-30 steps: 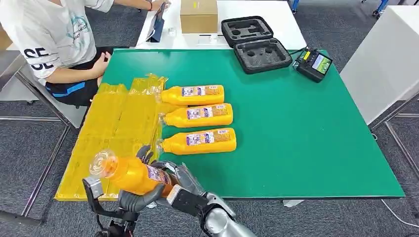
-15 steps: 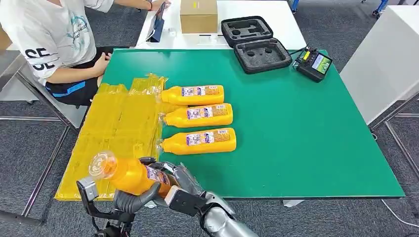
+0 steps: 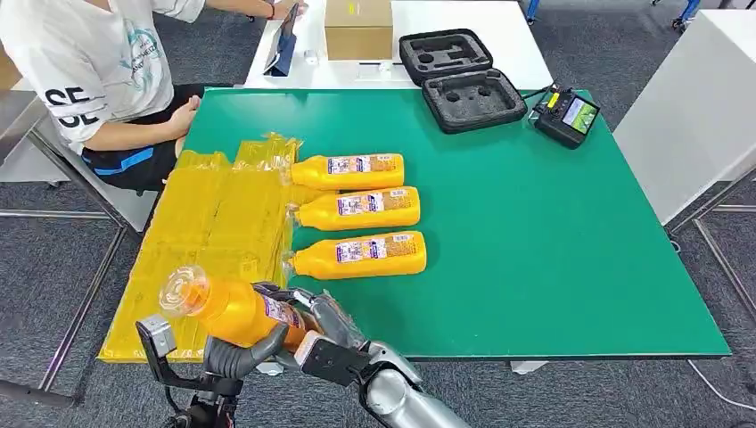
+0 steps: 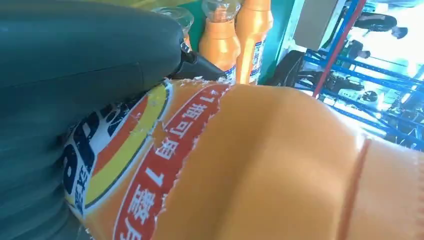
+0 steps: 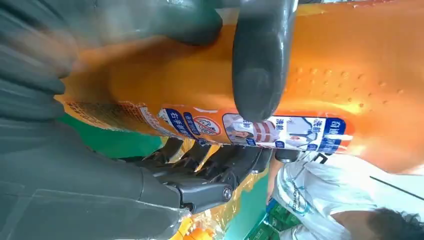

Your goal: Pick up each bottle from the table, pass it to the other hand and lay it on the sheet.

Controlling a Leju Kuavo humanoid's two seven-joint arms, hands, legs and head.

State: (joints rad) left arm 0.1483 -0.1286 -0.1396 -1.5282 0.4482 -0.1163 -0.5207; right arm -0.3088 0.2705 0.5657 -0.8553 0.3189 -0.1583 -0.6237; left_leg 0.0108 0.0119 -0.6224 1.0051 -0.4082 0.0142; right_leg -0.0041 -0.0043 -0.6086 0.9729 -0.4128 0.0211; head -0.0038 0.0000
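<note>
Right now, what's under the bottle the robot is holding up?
Under the held bottle are the robot's own fingers, both hands gripping it. Beneath them lie the yellow sheet and the table's near edge. That patch is covered by the bottle and the hands.

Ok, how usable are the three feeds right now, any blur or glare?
Head view: sharp and evenly lit. Left wrist view: the held bottle sits too close, soft, and the background is blown out bright. Right wrist view: the label reads clearly, but the hand nearest the lens is smeared.
</note>
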